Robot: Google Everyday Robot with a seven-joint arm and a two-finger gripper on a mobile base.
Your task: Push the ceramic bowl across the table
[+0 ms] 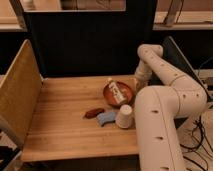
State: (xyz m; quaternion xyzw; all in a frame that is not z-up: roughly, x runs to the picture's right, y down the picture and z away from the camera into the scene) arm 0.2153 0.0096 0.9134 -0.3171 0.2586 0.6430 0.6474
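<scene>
On the worktop the ceramic bowl sits upright with a pale bottle-like item lying in it. Just right of the bowl the hand hangs near its rim; whether it is spread or pressed together cannot be told. In front of the bowl stand a white cup, a blue piece and a dark-red flat piece.

Wooden table, ceramic bowl, white cup, blue piece, dark-red piece, tool beside bowl

On tabletop, right rear: ceramic bowl | in bowl: bottle | before bowl: cup | left of cup: packet, flat piece | right of bowl: gripper
</scene>
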